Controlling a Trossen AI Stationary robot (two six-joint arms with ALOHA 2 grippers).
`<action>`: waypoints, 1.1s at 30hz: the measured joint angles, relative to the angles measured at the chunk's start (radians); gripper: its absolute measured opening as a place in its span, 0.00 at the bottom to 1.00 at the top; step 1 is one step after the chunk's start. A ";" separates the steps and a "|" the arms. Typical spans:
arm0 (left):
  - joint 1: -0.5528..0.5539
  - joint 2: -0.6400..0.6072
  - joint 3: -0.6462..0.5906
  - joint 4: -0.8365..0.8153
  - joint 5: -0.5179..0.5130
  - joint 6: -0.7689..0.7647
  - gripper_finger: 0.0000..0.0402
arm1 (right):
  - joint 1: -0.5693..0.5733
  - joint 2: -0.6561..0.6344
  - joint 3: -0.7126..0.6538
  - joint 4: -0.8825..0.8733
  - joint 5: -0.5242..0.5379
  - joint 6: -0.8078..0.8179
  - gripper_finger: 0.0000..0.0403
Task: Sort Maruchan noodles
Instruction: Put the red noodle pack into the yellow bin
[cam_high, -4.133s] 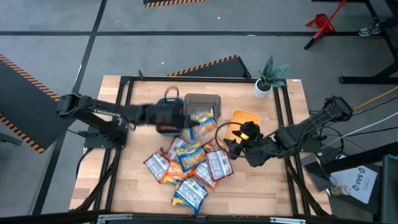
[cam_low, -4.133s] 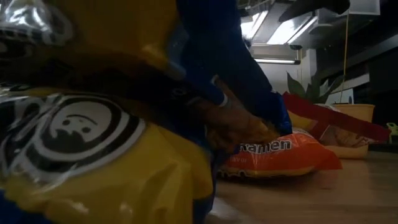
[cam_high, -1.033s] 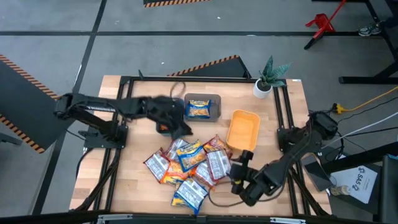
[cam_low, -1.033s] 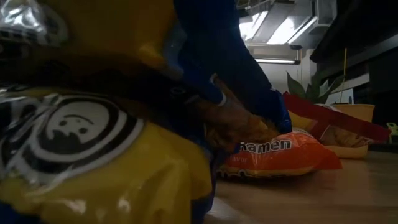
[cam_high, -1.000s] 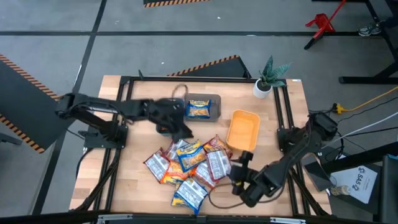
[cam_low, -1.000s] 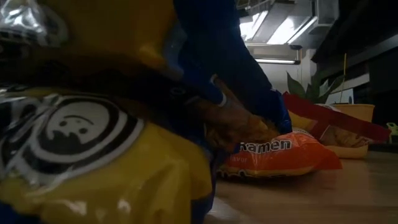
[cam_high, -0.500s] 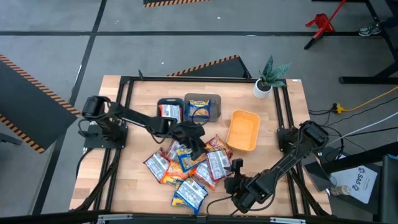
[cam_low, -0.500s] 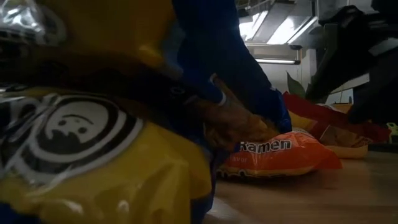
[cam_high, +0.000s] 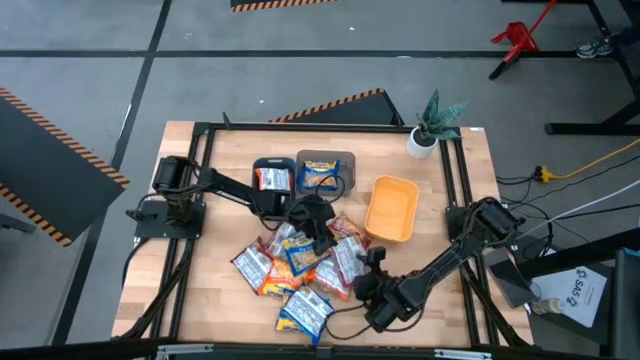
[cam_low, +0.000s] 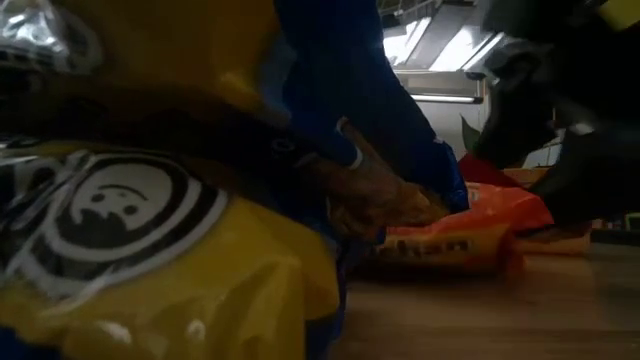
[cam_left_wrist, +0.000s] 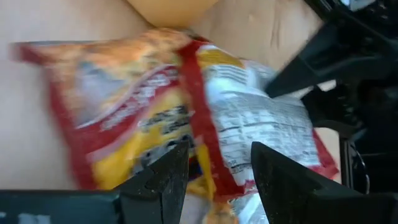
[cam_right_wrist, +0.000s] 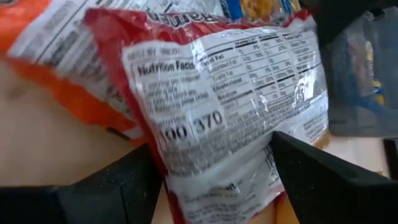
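Two packets sit in trays (cam_high: 340, 160); the pile (cam_high: 300, 270) remains; left gripper (cam_high: 322, 238) and right gripper (cam_high: 372, 262) spread, empty.

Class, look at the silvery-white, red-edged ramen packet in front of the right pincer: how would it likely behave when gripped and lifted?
The silvery-white ramen packet has a crinkled, glossy wrapper, so it would probably flex and could slip between the pads. It looks flat and thin, so likely light. It overlaps an orange packet, which may shift too.
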 joint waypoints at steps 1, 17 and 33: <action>0.000 0.000 0.000 0.000 0.006 0.000 0.42 | -0.005 0.004 0.000 0.000 0.005 0.002 0.69; -0.002 0.000 0.000 -0.008 0.067 -0.014 0.42 | -0.022 0.007 0.057 -0.084 0.012 0.003 0.33; 0.015 -0.092 0.055 -0.002 0.131 -0.106 0.42 | -0.017 -0.033 0.276 -0.478 -0.023 0.036 0.02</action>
